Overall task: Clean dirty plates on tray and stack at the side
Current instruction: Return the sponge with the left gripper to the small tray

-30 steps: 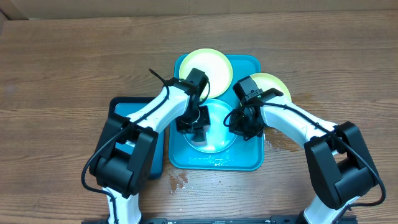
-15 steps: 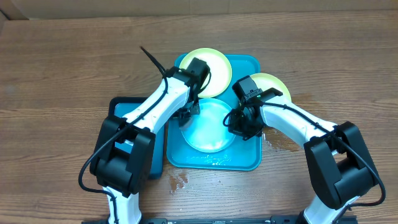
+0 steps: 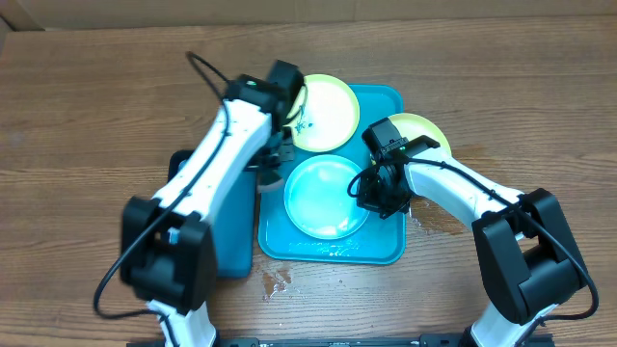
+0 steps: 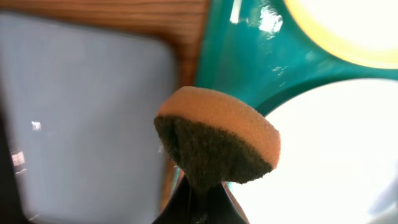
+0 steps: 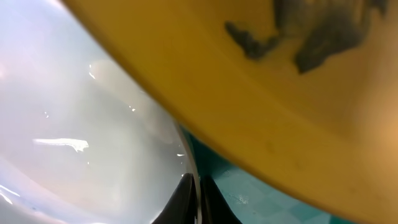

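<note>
On the brown wood table (image 3: 96,116), the tray (image 3: 386,104), bright teal, between the 2 arms. In its near half, the pale blue plate (image 3: 323,198), lying flat, glossy and clean-looking. In its far half, the far yellow-green plate (image 3: 328,96), reaching out over the tray's far rim, with small dark smears (image 3: 304,120) near its left edge. At the tray's right side, the right yellow-green plate (image 3: 430,123), partly over the right rim and partly hidden under the right arm. In the right wrist view, dark blotches (image 5: 320,53) on its surface, close above the pale blue plate's edge.

Left hand (image 3: 273,166) clenched on a sponge (image 4: 217,143), tan on 1 face and dark green on the other, pinched at its lower end between the fingers (image 4: 193,211). Placed over the tray's left rim, just beside the pale blue plate and near the small blue tray (image 3: 239,246) on the left. Not touching the rim but hanging well above it.

Right hand (image 3: 374,193) closed on the right edge of the pale blue plate, the rim pinched between 2 dark fingers (image 5: 181,199).

A few wet spots (image 3: 275,280) on the table just in front of the tray.
</note>
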Robot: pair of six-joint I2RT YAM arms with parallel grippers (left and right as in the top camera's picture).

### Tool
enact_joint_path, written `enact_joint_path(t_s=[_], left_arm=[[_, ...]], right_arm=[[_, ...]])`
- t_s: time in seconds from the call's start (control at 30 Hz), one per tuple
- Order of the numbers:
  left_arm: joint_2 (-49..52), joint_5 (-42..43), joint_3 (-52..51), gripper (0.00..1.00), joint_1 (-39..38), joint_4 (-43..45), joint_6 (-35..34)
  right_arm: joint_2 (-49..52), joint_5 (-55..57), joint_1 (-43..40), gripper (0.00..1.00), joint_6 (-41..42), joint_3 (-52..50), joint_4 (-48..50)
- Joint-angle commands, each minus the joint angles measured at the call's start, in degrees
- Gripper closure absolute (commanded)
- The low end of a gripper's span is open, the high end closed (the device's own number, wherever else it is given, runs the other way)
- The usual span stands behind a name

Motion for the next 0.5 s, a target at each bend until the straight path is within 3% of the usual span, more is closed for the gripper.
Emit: enact_joint_path(t_s=[0.0,0.13,0.2,0.4,0.47], left_arm=[[-3.7,-3.3,0.9,0.96,4.2,-3.2,3.4],[-3.5,-4.0,-4.4,0.96,8.3,-2.6,4.4],[-3.5,-2.5,-9.3,0.96,10.5,0.0,4.4],[-3.5,7.3,-20.6,0.96,14.8,11.3,9.0],[-3.6,7.8,-20.7,0.88,15.5,11.5,9.0]], right_arm=[[1.0,2.4,-0.3,0.96,-4.3,-0.5,-0.7],[1.0,2.3,-0.3,0.90,-4.6,-0.5,-0.4],[1.0,2.3,-0.3,0.96,-4.6,-0.5,-0.4],[1.0,2.3,-0.3,0.96,-4.6,-0.4,0.1],[0.9,2.3,-0.3,0.96,-4.6,0.0,-0.3]])
